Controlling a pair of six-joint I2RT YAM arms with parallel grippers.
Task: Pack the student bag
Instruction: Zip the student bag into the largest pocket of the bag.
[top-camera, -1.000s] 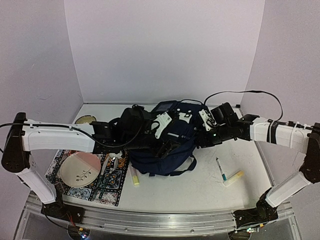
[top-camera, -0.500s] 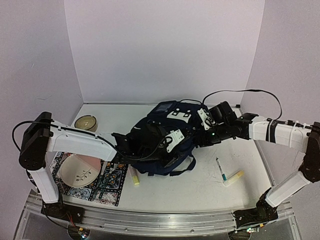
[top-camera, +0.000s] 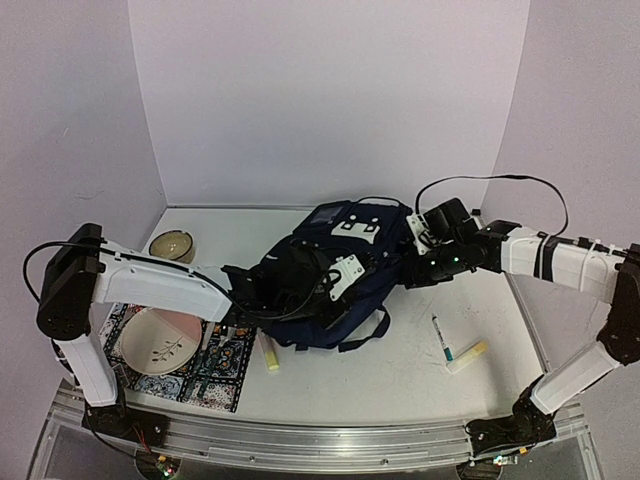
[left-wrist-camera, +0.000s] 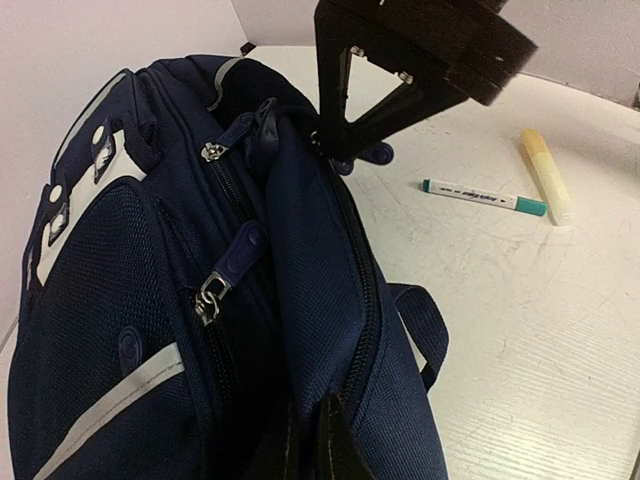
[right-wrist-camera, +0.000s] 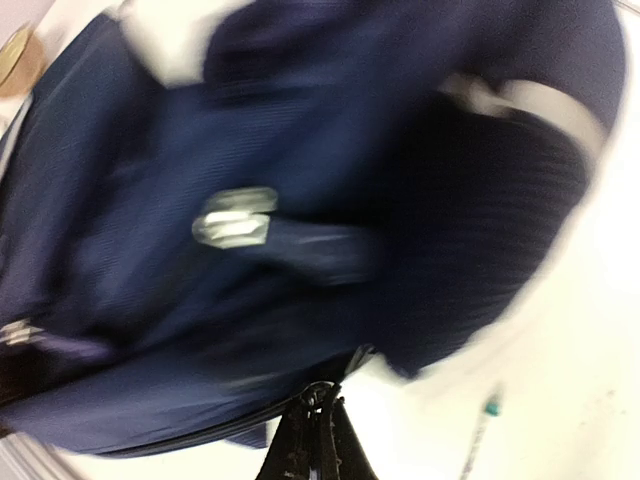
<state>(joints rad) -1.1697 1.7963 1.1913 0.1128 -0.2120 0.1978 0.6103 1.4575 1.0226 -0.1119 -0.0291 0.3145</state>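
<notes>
The student bag (top-camera: 345, 262), dark navy with white trim, lies mid-table with its zippered top toward the near right. My left gripper (top-camera: 330, 297) is shut on the fabric edge beside the main zipper; in the left wrist view (left-wrist-camera: 322, 440) the dark fingers pinch that edge at the bottom of the frame. My right gripper (top-camera: 408, 270) is shut on a zipper pull at the bag's right end (left-wrist-camera: 345, 150). The right wrist view is blurred, but its fingertips (right-wrist-camera: 320, 420) are closed on a small metal ring of the bag (right-wrist-camera: 300, 150).
A teal marker (top-camera: 442, 338) and a yellow stick (top-camera: 468, 356) lie right of the bag; another yellow stick (top-camera: 269, 353) lies near its front left. A plate (top-camera: 158, 338) on a patterned mat (top-camera: 200, 375) and a small bowl (top-camera: 172, 245) are at the left.
My left arm moved farther right over the bag and its gripper closed on the fabric by the zipper. The right gripper stayed shut and shifted slightly right.
</notes>
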